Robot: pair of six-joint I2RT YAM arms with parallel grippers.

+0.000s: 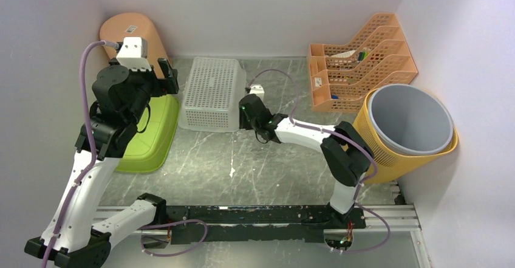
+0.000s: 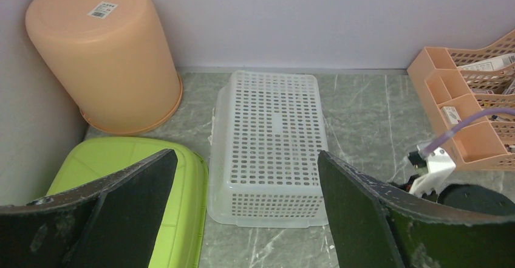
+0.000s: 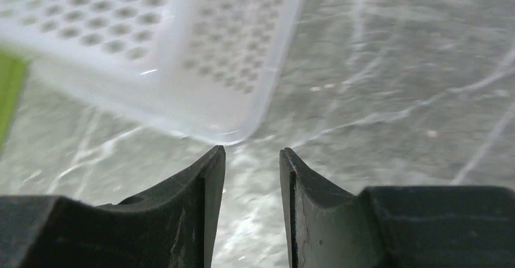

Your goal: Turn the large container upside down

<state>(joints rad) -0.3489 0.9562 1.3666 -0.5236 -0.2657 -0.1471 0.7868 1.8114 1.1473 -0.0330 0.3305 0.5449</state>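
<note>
in the far left corner of the table [image 1: 273, 164] an orange bucket [image 1: 136, 34] sits bottom up and leans on the wall. just in front of it our left gripper [image 2: 246, 153] hangs in the air with its fingers spread wide and nothing in them. under it, by the left edge, a green tub [image 1: 152, 140] lies bottom up too. next, toward the back and middle of the table, is the white basket [image 1: 212, 92] with all the little holes. we think this is the large container we must flip. its flat bottom faces up and its rim is down on the table, so to us the flip looks done. our right gripper [image 3: 252, 151] is low, just beside the basket's near right corner, not touching it. its fingers are partly apart and hold nothing. at the far right an orange paper rack [image 1: 358, 67] stands by the back wall, and a yellow bin [image 1: 407, 128] stands upright in the right corner. we guess the only thing left is to pull our arms back.
</note>
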